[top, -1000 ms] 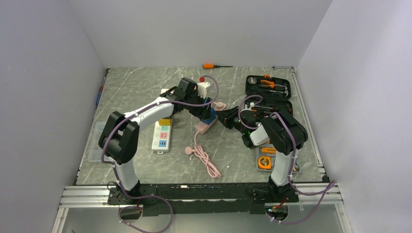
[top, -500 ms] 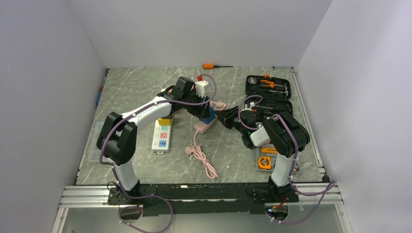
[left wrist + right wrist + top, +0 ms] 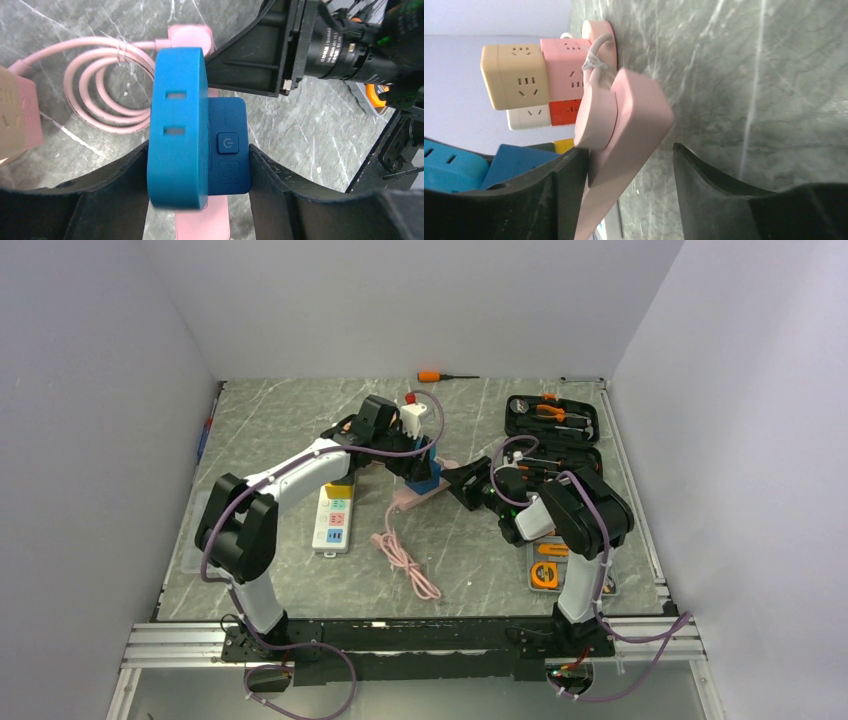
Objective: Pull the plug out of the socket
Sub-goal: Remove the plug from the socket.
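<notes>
- Left fingers (image 3: 197,170) clamp the blue plug (image 3: 177,125) between them.
- Right fingers (image 3: 631,155) stand parted around the pink socket strip (image 3: 639,115), which touches one finger only.
- The strip sits just under the plug; I cannot tell whether they are joined.

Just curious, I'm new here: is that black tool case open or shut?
Open: the tool case lies unfolded, orange pliers visible inside.

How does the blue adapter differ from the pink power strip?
The blue adapter is thick and blocky; the pink power strip is flat. The blue adapter is clamped in the left gripper; the pink power strip sits between the right gripper's open jaws. Only the pink power strip trails a cable.
</notes>
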You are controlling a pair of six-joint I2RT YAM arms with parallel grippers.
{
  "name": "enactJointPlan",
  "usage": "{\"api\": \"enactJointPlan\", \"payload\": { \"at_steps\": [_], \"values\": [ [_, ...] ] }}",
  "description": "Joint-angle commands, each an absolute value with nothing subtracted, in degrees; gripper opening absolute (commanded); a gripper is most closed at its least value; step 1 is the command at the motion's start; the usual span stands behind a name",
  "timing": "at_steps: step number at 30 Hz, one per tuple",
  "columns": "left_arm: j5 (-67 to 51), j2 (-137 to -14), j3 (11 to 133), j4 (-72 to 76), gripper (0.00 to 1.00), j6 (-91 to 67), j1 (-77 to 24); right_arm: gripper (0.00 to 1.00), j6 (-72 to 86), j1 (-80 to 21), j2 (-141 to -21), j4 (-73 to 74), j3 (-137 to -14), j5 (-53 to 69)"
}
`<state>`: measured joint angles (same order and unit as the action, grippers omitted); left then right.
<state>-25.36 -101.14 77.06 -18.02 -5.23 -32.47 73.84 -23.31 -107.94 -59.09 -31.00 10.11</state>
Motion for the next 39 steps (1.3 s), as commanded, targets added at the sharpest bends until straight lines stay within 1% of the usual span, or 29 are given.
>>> {"api": "enactJointPlan", "payload": {
  "at_steps": [1,6,12,21,24,25,28,33,37,38,39],
  "values": [
    [-30.32,-93.29,79.40,-10.22,0.15,-5.82,-32.20,0.66,72.95,-22.08,-111.23,-55.85,-30.95,9.64],
    [-30.33,-93.25,78.87,-9.55,0.15,-7.21,-32.26,0.71,78.34,-22.74,-114.22,-60.84,-32.10,11.56],
    [-28.83,-93.52,77.21,-8.64,0.15,-7.21,-33.14,0.71,85.90,-24.61,-114.94,-66.65,-32.29,12.83],
    [-26.79,-94.08,74.30,-7.47,0.15,-7.84,-35.60,0.71,89.51,-26.30,-113.35,-67.78,-34.37,12.92],
    [-26.11,-94.39,74.38,-7.72,0.14,-8.00,-36.11,0.68,90.18,-26.60,-114.31,-68.06,-34.99,12.75],
    [-26.18,-94.42,74.25,-7.81,0.14,-8.09,-36.17,0.65,90.60,-26.63,-115.13,-68.83,-35.03,12.79],
    [-25.98,-94.19,73.35,-7.59,0.14,-8.63,-36.44,0.51,92.57,-26.55,-117.23,-72.86,-35.13,12.64],
    [-25.15,-93.91,72.65,-7.86,0.14,-8.65,-36.59,0.24,91.77,-26.47,-117.51,-73.49,-34.63,12.46],
    [-24.04,-93.50,73.04,-8.61,0.11,-8.36,-36.59,0.03,86.63,-26.06,-114.27,-66.88,-34.28,11.50],
    [-23.75,-93.44,73.63,-8.87,0.11,-8.23,-36.52,0.00,84.12,-26.03,-113.19,-63.99,-34.33,10.87],
    [-23.36,-93.43,74.52,-9.14,0.10,-8.06,-36.25,0.00,82.55,-26.09,-112.26,-61.27,-34.32,10.36]
  ]
}}
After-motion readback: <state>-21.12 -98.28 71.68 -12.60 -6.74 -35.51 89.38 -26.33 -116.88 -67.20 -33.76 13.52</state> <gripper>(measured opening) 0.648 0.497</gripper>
